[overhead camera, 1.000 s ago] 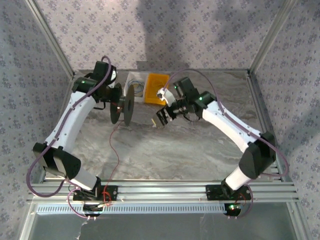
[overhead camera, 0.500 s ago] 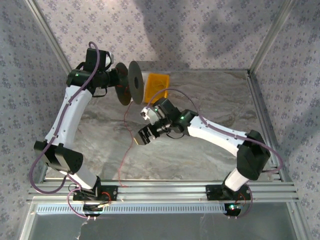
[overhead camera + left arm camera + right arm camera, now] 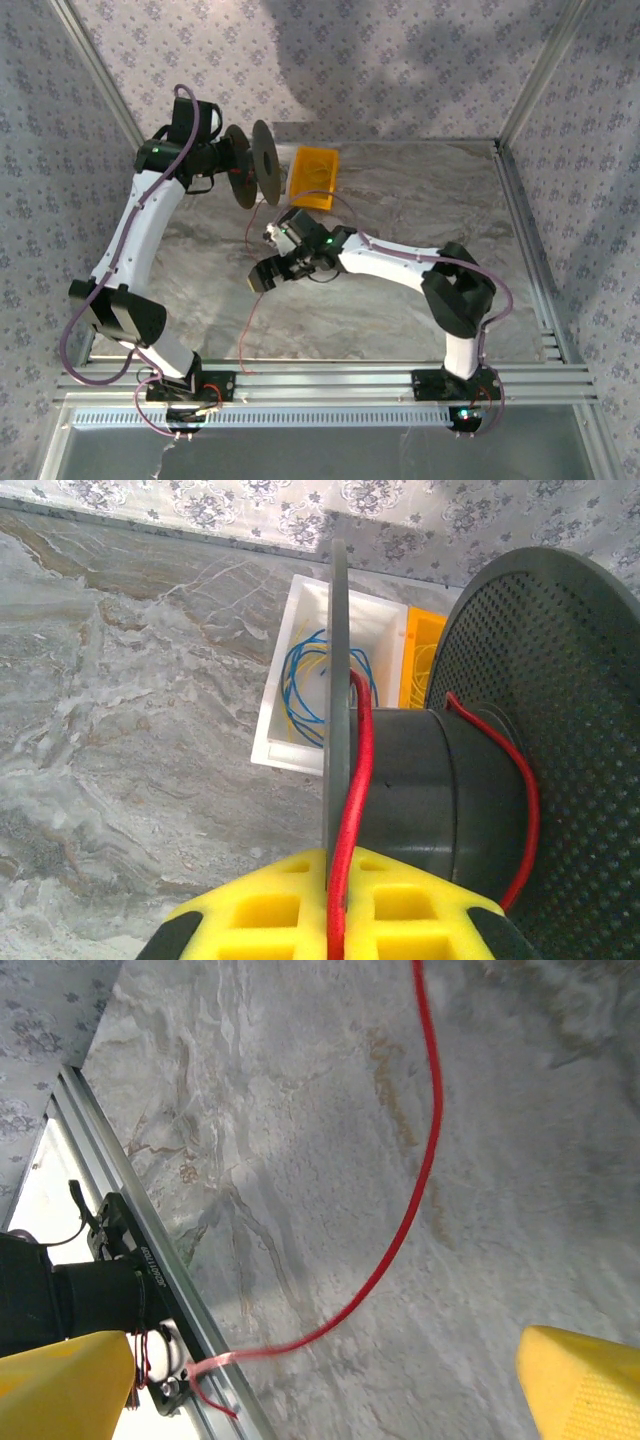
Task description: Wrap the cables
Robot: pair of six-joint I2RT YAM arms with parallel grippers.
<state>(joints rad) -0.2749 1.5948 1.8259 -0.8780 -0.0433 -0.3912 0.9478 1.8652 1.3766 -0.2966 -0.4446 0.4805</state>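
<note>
from above, the left gripper [image 3: 228,163] is clamped on a dark grey spool [image 3: 265,165] raised at the back left beside an orange bin [image 3: 315,177], while the red cable [image 3: 243,330] trails from it across the table [image 3: 400,330] past the right gripper [image 3: 265,277], jaws wide apart. the left wrist camera adds the cable looped round the spool's core and a white bin [image 3: 275,720] holding blue and yellow wires. the right wrist camera has its yellow fingers [image 3: 60,1385] spread over the cable lying on the table; lettering on a black bracket [image 3: 135,1250] is too small to read.
</note>
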